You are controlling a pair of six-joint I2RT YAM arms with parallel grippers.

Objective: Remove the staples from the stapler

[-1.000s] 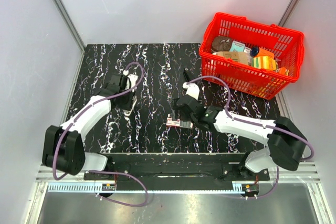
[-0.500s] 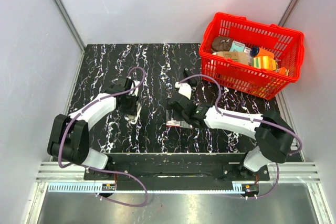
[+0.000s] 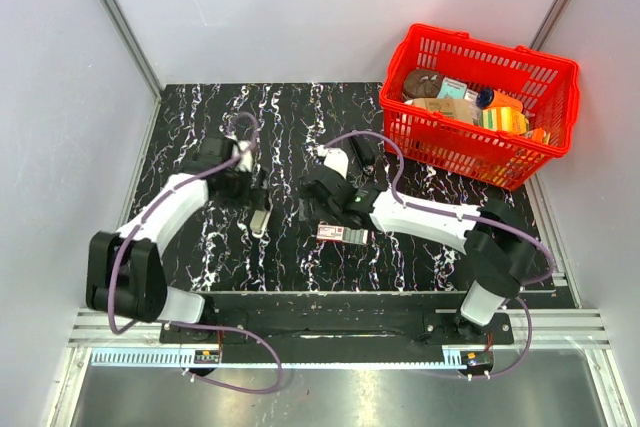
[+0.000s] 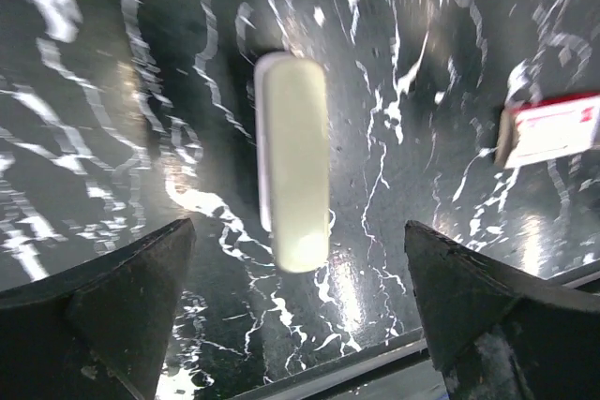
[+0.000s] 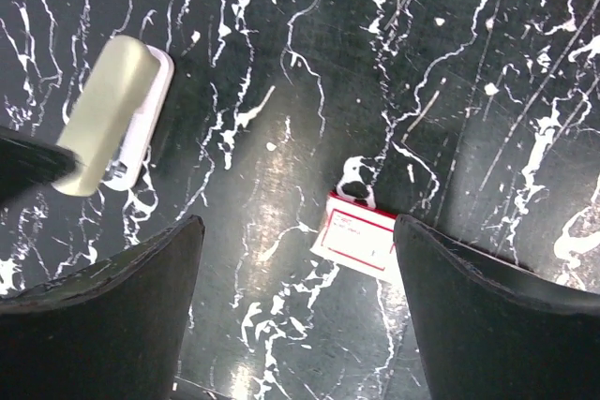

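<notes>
A short beige-silver oblong piece [image 4: 292, 161] [image 3: 262, 219] lies flat on the black marbled table, just ahead of my left gripper [image 4: 298, 231] [image 3: 254, 190]. That gripper is open wide and touches nothing. My right gripper [image 5: 298, 227] [image 3: 312, 195] also hangs open, above the small red-and-white box [image 5: 359, 233] [image 3: 342, 234]. The beige piece [image 5: 111, 121] shows at the left of the right wrist view. The beige piece is the stapler. I cannot make out the staples.
A red basket [image 3: 470, 42] with several packaged items stands at the back right. Grey walls enclose the table on three sides. The metal front rail [image 4: 375, 372] runs well clear of the left gripper. Purple cables loop over both arms.
My left gripper has opened and let go of the beige piece, which now rests on the table. The right gripper has moved left but is still above the red-and-white box.
</notes>
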